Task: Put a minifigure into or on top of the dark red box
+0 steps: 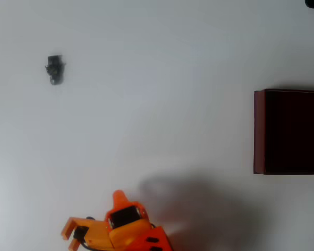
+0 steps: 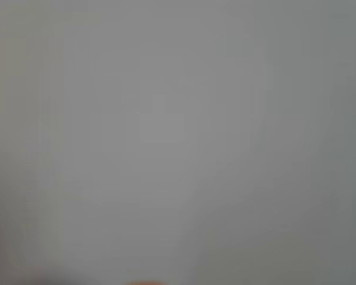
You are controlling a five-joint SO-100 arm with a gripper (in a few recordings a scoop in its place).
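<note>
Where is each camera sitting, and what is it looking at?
Overhead view: sits high up, looking straight down at the white table, with the minifigure upper left, the dark red box at the right edge, and the orange gripper at the bottom; whether its jaws are open is unclear.
Wrist view: rides on the arm, facing a blurry plain pale surface; a sliver of orange peeks in at the bottom edge.
Shared: likely the same pale table surface.

In the overhead view the dark red box (image 1: 289,132) is cut off at the right edge and the orange arm (image 1: 120,227) at the bottom; the minifigure's (image 1: 55,69) details cannot be told.
</note>
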